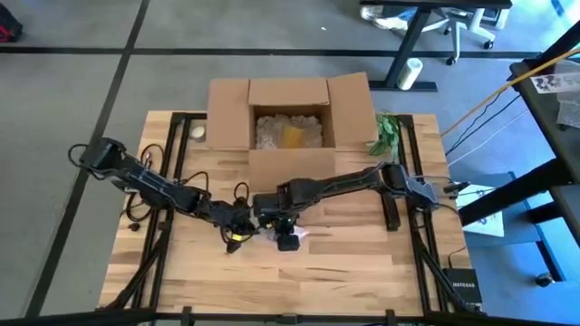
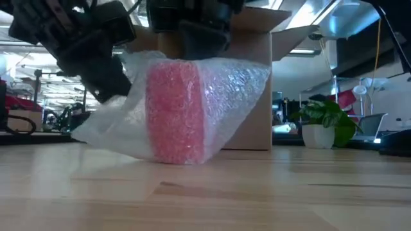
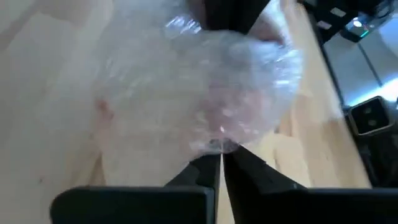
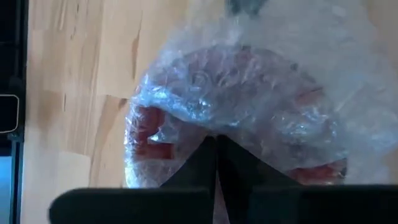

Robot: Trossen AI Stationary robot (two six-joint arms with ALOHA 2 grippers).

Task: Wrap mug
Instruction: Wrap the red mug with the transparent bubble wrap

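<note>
The red mug (image 2: 174, 110), swathed in a clear bubble-wrap sheet (image 2: 225, 96), stands on the light wooden table (image 2: 257, 192) directly under the right gripper (image 4: 216, 144), whose fingers are pressed together on a fold of the wrap at the bundle's top. The left gripper (image 3: 220, 158) meets the same bundle from the side, its fingers closed to a thin slit on the sheet's edge (the loose plastic trails down to the tabletop there). Seen from overhead, both grippers converge at the table's middle, well back from its front edge. Beyond them, at the far edge, sits an open brown cardboard box (image 1: 290, 113) with pale filling, and a small green potted plant (image 1: 387, 132) stands just beside its right flap.
</note>
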